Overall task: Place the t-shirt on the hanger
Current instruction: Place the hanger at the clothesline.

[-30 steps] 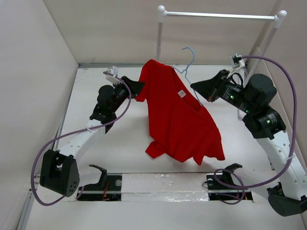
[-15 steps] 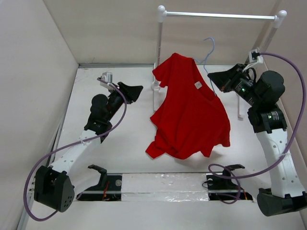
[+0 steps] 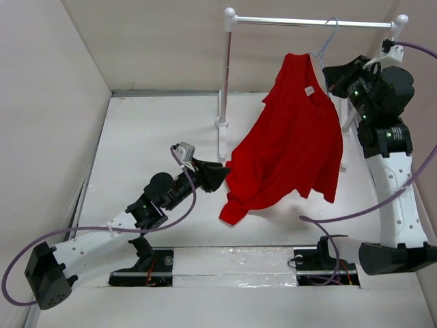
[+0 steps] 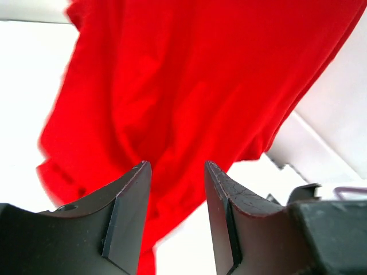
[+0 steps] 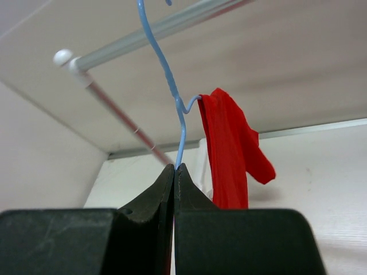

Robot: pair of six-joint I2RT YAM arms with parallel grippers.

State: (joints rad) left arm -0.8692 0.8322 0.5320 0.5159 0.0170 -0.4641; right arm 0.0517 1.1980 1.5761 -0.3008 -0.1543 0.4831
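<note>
Up by the rack bar, right tool clamped on hanger — t-shirt draped, left tool low, fingers apart.

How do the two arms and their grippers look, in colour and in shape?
Both the left arm and the right arm have white links dotted with small holes, black joint housings and black bases. A purple cable loops along each. The left gripper and the right gripper are black, each with two tapered fingers. Small green lights glow near the right wrist.

the arms have white links, black joints, black wedge fingers, purple cables.
</note>
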